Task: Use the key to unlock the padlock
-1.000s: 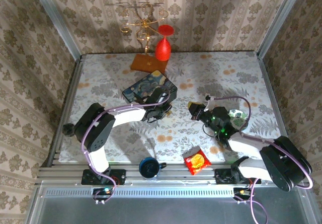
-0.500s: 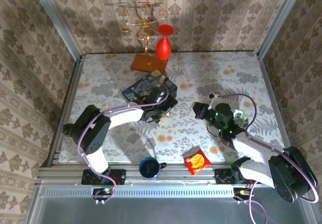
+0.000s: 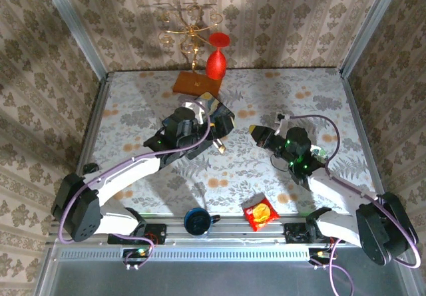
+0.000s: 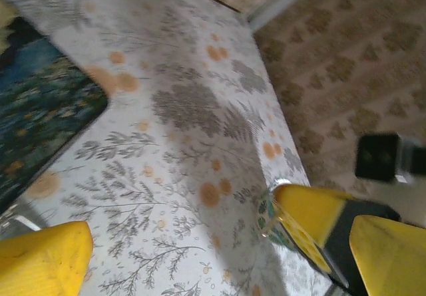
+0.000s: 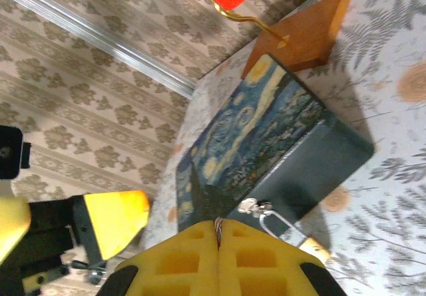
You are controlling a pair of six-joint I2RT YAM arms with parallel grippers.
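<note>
Currently the left gripper (image 4: 183,223) is standing with its jaws spread wide and gripping nothing. Its yellow fingers (image 4: 43,259) are framing bare floral tablecloth (image 4: 193,110), and the dark-blue painted box (image 4: 40,110) is lying just to its far side. In the top view the left arm is reaching across to the near side of that box, around mid-table.

The padlock (image 5: 313,248) is hanging at the front wall of the box. Its thin silver shackle is running up to the box's silver clasp (image 5: 253,207), and its pale brass body is lying low against the tablecloth. In the top view it is showing as a small brass fleck off the box's near right corner, between the two grippers.

The right gripper (image 5: 219,229) is pinched fully together and is pointing at the clasp and padlock from the right, near them but apart. A thin sliver (image 5: 217,224) is poking out at the seam between its pads; whether it is the key cannot be told.

Elsewhere, a red goblet (image 3: 216,60) and a wooden base (image 3: 195,83) are sitting at the far edge. A dark cup (image 3: 196,221) and a red snack packet (image 3: 259,213) are lying at the near edge.
</note>
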